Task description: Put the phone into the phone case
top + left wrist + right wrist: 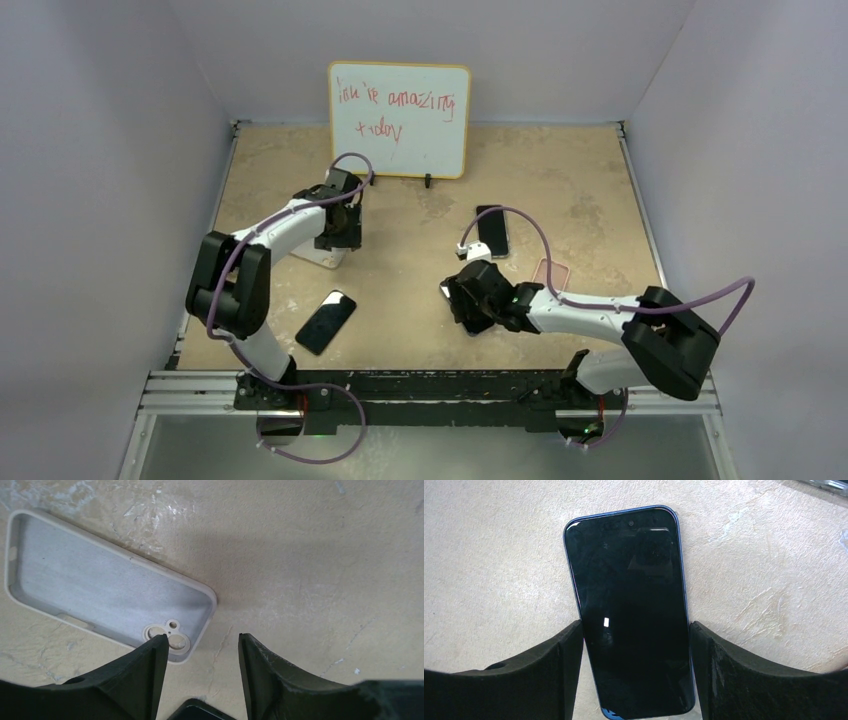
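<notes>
You have not put the phone (634,615) in yet. It lies flat on the counter (400,270), and the right gripper (636,625) jaws squeeze its two long sides. The empty grey phone case (100,587) lies in the upper left of the left wrist view. The left gripper (202,642) jaws are open and hold nothing. A spare black phone (326,321) and a pink case (552,275) lie apart from them. I think nothing blocks you.

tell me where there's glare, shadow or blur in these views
right wrist: the phone screen is mirror-dark, with one small bright glint and a faint reflection near its top; left wrist: a soft shadow falls on the table beside the case, no obvious blur; top external: even light, whiteboard writing legible.
</notes>
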Available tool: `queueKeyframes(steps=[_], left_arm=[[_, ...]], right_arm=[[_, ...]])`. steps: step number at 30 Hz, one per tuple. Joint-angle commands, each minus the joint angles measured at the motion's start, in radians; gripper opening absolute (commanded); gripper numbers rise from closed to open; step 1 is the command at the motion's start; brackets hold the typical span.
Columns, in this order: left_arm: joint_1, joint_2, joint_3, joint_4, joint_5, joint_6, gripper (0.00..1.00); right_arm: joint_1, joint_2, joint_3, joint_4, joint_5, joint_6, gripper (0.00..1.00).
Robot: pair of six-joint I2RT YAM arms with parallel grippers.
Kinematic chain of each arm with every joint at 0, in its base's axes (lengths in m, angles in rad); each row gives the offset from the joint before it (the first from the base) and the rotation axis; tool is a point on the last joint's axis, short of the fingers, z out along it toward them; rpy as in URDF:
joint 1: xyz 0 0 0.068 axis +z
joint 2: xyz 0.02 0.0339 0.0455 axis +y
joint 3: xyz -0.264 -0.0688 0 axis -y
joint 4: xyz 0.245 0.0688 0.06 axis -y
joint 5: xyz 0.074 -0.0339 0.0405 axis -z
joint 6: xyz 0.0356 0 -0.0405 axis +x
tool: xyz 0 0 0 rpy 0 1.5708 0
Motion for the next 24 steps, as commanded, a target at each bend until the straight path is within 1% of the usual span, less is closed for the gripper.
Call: queueKeyframes(steps=[1,6,8,10,13,15,16,18,20,24], left_arm=[[0.006,0.05,0.031,0.038,0.014,0.046,0.53],[0.006,0.114,0.039,0.039,0.003,0.062,0.45],[0.008,0.136,0.052,0.03,0.005,0.062,0.41],[0.008,0.144,0.062,0.023,0.022,0.062,0.31],[0.007,0.135,0.063,0.02,0.089,0.054,0.14],[0.006,0.117,0.058,0.023,0.157,0.031,0.06],[0.006,0.104,0.054,0.028,0.215,0.016,0.03],[0.005,0.081,0.043,0.036,0.285,-0.03,0.0],[0.003,0.052,0.02,0.068,0.39,-0.09,0.0],[-0.014,-0.003,-0.062,0.209,0.555,-0.26,0.0]], right_arm=[[-0.003,-0.013,-0.028,-0.044,0.008,0.049,0.48],[-0.002,-0.026,-0.034,-0.042,0.009,0.052,0.48],[-0.002,-0.027,-0.033,-0.041,0.009,0.054,0.47],[-0.001,-0.029,-0.034,-0.041,0.007,0.059,0.47],[-0.001,-0.035,-0.037,-0.042,0.006,0.065,0.47],[-0.003,-0.043,-0.042,-0.041,0.007,0.068,0.46],[-0.002,-0.045,-0.045,-0.041,0.009,0.069,0.46],[-0.002,-0.05,-0.05,-0.042,0.01,0.071,0.46],[-0.001,-0.049,-0.057,-0.041,0.01,0.075,0.46],[-0.001,-0.044,-0.059,-0.031,0.005,0.088,0.45]])
